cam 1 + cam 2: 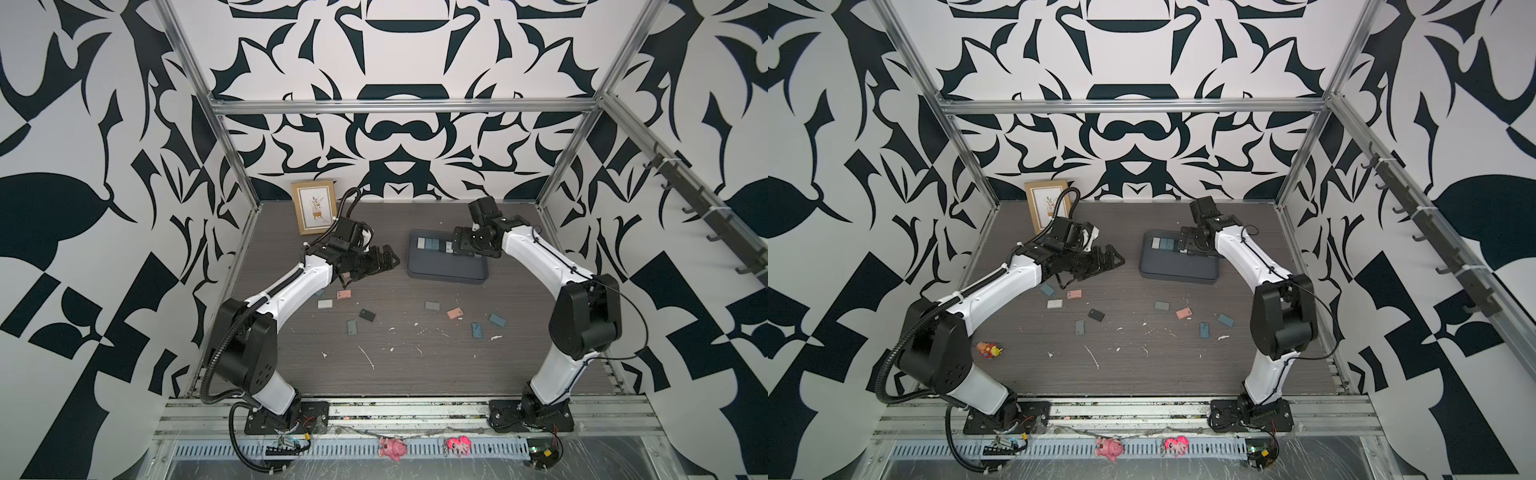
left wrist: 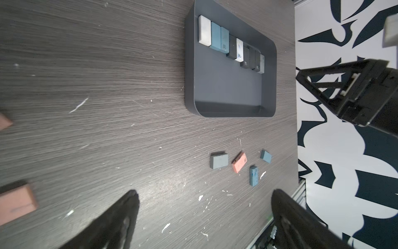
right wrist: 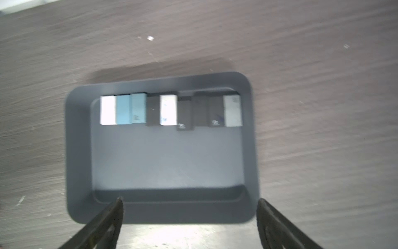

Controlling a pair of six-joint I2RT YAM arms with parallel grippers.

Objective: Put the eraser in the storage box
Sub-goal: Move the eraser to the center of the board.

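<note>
Now, loose erasers [image 1: 454, 312]: scattered on the table [image 1: 415, 374], nearer you.
Left gripper [image 2: 204, 194]: wide open, empty, above the table.
Storage box [image 3: 168, 155]: near the table's far edge.
Right gripper [image 3: 190, 199]: spread wide, empty, over the box.
Boxed erasers [image 3: 170, 110]: row along its far wall, untouched.

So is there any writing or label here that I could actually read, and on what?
No text is legible.
The erasers in the storage box: small printed marks, too blurred to read.
The pink eraser on the table: dark mark, too small.
The picture frame: plant drawing, no readable words.
</note>
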